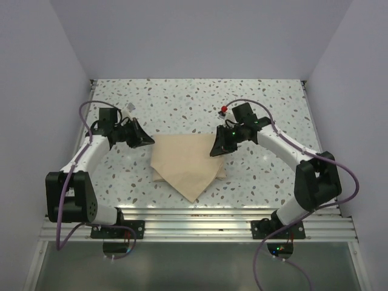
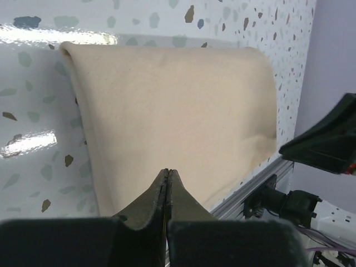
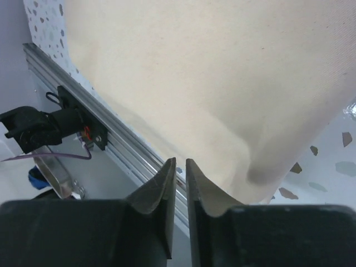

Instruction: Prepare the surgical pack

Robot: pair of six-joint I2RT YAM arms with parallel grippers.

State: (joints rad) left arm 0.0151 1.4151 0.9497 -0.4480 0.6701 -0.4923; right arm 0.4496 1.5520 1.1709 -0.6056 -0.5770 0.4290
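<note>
Surgical pack [image 1: 188, 163] is lying mid-table as a folded tan cloth bundle, sitting between the two arms on the speckled table [image 1: 182, 103]. It is showing a straight far edge and a corner pointing down toward the aluminium rail [image 1: 194, 218] at the near side. The folds are looking soft and rounded at the edges, the top face is lying smooth and flat, and no tray, scissors, gauze or packets are showing anywhere on the tabletop. Whether they are wrapped inside, I cannot tell.

Left gripper [image 1: 147, 140] is hovering just beside the bundle's far left corner. Its fingers are pressing fully together with nothing between them. Right gripper [image 1: 216, 148] is sitting at the far right corner, over the cloth's edge. Its fingers are standing a narrow slit apart, and in the wrist view that slit is looking empty, so neither arm is holding the cloth.

On progress, I am judging the wrapping as well advanced, since the sheet is folded in on itself and not spread out. What is looking left is perhaps a final tuck or tidy of the bundle.
</note>
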